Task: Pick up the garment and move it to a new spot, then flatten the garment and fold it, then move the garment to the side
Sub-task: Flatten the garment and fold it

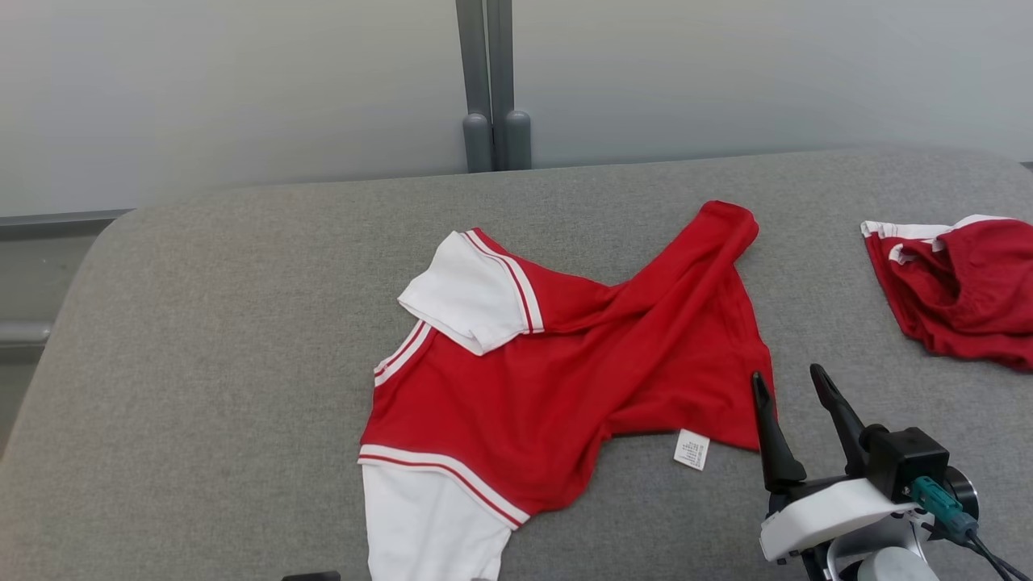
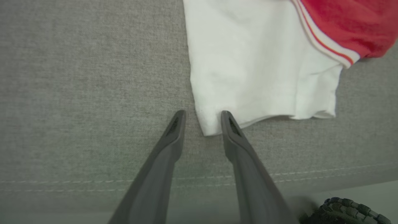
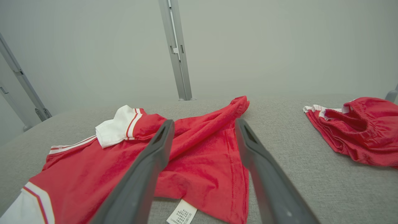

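The shirt (image 1: 565, 379) is laid rumpled on the grey cushion (image 1: 202, 363). A corner of its white sleeve (image 2: 258, 71) is seen between the parted fingers of the left gripper (image 2: 202, 116), which is pointed down at the cushion. The right gripper (image 1: 789, 378), jaws spread, is held low beside the shirt's hem. A second red garment (image 1: 960, 290) is bunched well apart, on the right.

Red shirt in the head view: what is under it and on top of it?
The red shirt lies on the grey cushion; a twisted fold of its own cloth lies across its top. Anything beneath the cloth is covered.
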